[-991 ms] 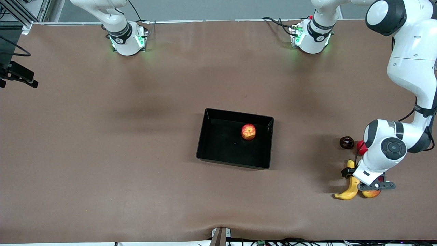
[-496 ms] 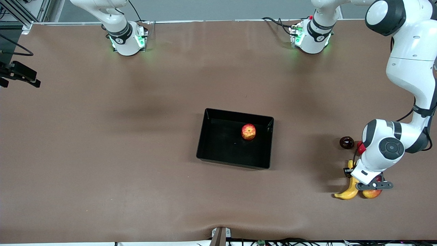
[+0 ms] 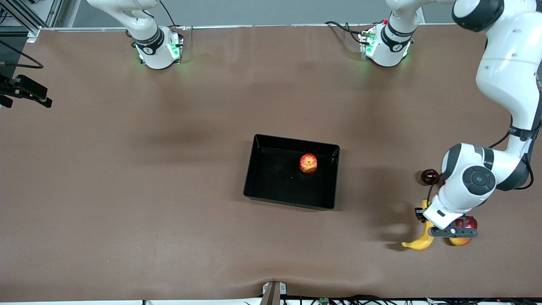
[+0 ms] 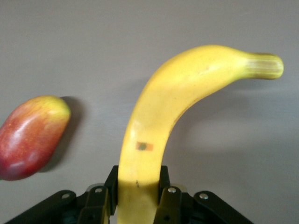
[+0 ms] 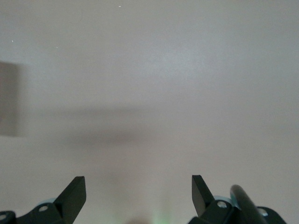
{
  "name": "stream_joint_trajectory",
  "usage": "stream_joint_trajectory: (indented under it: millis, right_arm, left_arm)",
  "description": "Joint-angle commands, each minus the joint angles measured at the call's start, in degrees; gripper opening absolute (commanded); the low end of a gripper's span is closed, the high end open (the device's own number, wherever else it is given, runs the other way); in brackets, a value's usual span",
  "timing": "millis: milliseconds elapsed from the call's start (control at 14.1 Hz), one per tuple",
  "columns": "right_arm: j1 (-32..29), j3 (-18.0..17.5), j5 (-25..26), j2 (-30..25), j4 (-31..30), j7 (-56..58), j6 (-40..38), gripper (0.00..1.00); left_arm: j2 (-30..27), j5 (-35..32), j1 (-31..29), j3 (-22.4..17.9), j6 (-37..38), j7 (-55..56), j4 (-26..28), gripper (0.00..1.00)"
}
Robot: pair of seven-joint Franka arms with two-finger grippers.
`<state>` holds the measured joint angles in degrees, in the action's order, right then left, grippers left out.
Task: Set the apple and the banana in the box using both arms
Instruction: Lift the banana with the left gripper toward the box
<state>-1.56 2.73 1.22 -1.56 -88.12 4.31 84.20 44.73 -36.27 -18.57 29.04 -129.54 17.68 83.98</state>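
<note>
The apple (image 3: pixel 308 163) lies in the black box (image 3: pixel 292 203) at the middle of the table. My left gripper (image 3: pixel 428 223) is shut on the banana (image 3: pixel 418 242) away from its stem end and holds it just above the table, at the left arm's end. In the left wrist view the banana (image 4: pixel 163 116) curves out from between the fingers (image 4: pixel 110 184) of the left gripper (image 4: pixel 138 179). My right gripper (image 5: pixel 138 191) is open and empty over bare table. In the front view it shows at the edge (image 3: pixel 26 90), at the right arm's end.
A red-and-yellow mango (image 3: pixel 461 239) lies on the table beside the held banana; it also shows in the left wrist view (image 4: pixel 30 136). A dark round fruit (image 3: pixel 429 176) lies farther from the front camera, partly covered by the left arm.
My left gripper has lifted the banana off the table and carried it a little toward the box; its shadow now shows beneath it. The right gripper has barely shifted.
</note>
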Motion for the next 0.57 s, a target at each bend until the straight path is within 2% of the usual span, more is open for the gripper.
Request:
stream_joint_trajectory:
  millis: [0,283,496]
  right_arm:
    - [-0.3,-0.6,0.1,-3.1,-3.4,0.6,1.5,1.00]
    - [-0.2,-0.6,0.1,-5.0,-5.7,0.6,5.3,1.00]
    - [0.7,-0.5,0.1,-4.8,-4.7,0.5,5.0,1.00]
  left_arm:
    - [-5.2,-1.0,0.3,7.1,7.5,0.6,1.2,0.00]
    - [-7.5,-0.3,1.0,17.3,14.9,4.2,1.4,0.00]
    - [-7.0,-0.2,7.4,20.4,16.3,19.8,1.2,0.00]
